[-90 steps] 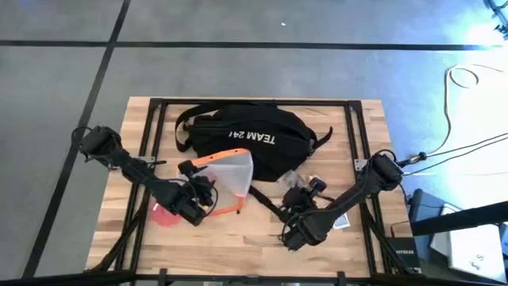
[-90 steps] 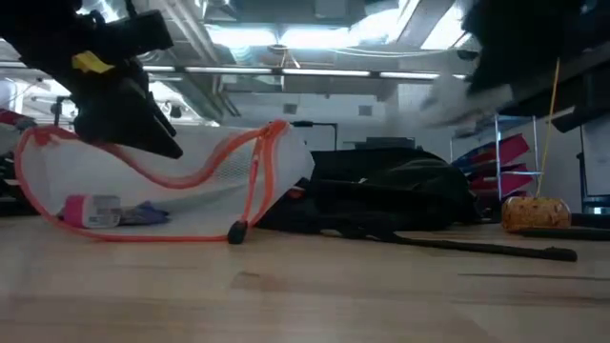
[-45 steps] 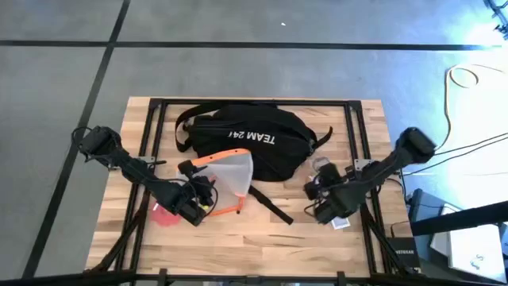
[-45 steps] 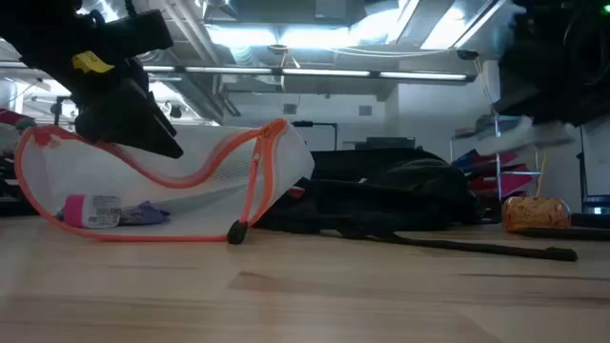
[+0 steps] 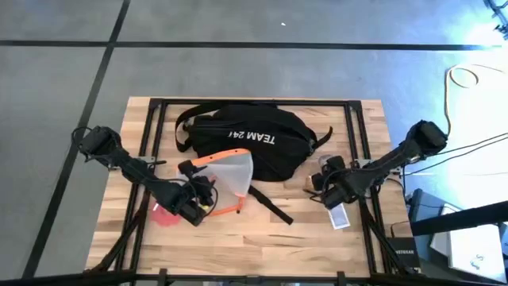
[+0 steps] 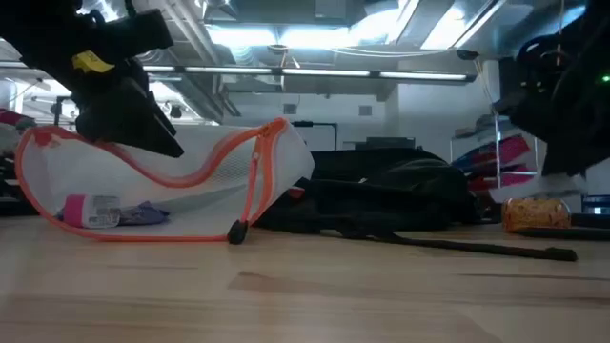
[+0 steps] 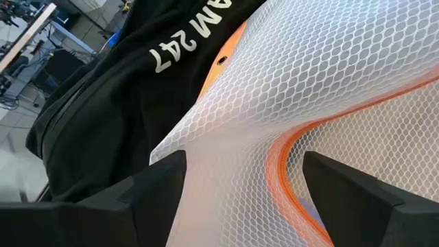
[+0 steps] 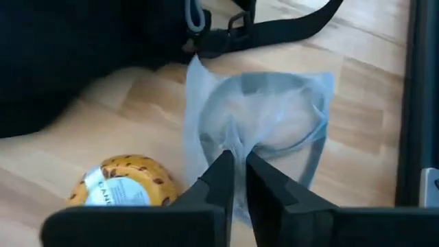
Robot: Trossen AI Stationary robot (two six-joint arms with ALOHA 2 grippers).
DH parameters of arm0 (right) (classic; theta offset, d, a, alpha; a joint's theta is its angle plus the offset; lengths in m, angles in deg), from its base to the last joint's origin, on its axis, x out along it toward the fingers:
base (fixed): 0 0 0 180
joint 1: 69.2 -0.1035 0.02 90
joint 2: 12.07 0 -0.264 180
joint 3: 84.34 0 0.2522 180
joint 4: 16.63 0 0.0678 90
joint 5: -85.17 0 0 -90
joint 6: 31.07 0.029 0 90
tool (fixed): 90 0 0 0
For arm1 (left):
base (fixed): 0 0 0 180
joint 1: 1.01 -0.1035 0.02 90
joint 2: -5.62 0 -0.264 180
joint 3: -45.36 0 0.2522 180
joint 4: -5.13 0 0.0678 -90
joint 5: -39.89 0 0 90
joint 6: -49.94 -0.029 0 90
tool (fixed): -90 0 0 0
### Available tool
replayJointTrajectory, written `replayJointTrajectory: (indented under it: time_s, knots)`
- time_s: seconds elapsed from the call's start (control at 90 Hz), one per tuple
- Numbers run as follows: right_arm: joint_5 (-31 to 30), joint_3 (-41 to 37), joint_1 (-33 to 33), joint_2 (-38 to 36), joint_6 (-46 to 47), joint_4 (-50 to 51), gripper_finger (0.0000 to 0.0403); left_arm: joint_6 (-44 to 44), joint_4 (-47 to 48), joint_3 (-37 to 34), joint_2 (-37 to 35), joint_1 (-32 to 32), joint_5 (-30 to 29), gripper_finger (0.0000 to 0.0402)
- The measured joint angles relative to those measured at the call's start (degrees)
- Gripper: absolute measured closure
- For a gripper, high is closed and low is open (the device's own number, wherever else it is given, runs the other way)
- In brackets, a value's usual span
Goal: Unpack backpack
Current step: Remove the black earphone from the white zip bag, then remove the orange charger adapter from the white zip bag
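Half-hidden backpack (image 5: 246, 143) behind mesh pouch (image 5: 226, 176)

The backpack (image 5: 246, 143) lies at twelve o'clock on the worktop (image 5: 238, 246), toward its far edge. The mesh pouch (image 5: 228, 176) overlaps the backpack's near side at about seven o'clock from it, with the left hand (image 5: 198, 202) at the pouch's near left corner. A strap (image 5: 270, 204) runs from the backpack toward five o'clock. The right hand (image 5: 337, 208) sits at four o'clock from the backpack, pinching a small clear bag (image 8: 264, 137), with a round wrapped item (image 8: 123, 185) just beside that bag.
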Motion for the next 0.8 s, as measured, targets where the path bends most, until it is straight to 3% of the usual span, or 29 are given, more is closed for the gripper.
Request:
replayJointTrajectory:
  time_s: [0.533, 0.689, 0.8]
  knots:
    - [-3.02, 1.66, 0.00, 0.00, 0.22, 1.42, 0.0204, 0.15, 0.02, 0.01, 0.00, 0.00, 0.22, 0.0121]
    - [-13.26, 8.58, -0.09, 0.00, -4.86, 1.01, 0.0187, 0.15, -0.09, 0.00, 0.00, -0.01, 0.23, 0.0121]
    - [-24.76, 13.00, -0.09, 0.00, -18.01, -12.04, 0.0185, 0.17, -0.39, 0.01, 0.00, -0.02, 0.24, 0.0121]
